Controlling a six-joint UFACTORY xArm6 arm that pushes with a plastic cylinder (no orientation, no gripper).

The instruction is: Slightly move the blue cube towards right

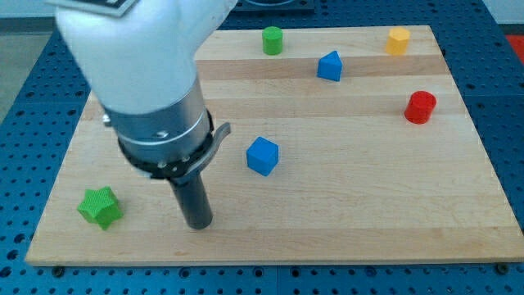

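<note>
The blue cube [263,156] sits near the middle of the wooden board [344,213]. My tip [198,224] rests on the board to the cube's lower left, about a cube and a half away from it, not touching. The rod hangs from the big white and grey arm body [147,74] that fills the view's upper left and hides part of the board behind it.
A green star-shaped block [100,206] lies at the lower left, left of my tip. A green cylinder [272,40], a blue triangular block [329,66], a yellow block [398,40] and a red cylinder [421,107] lie along the top and right.
</note>
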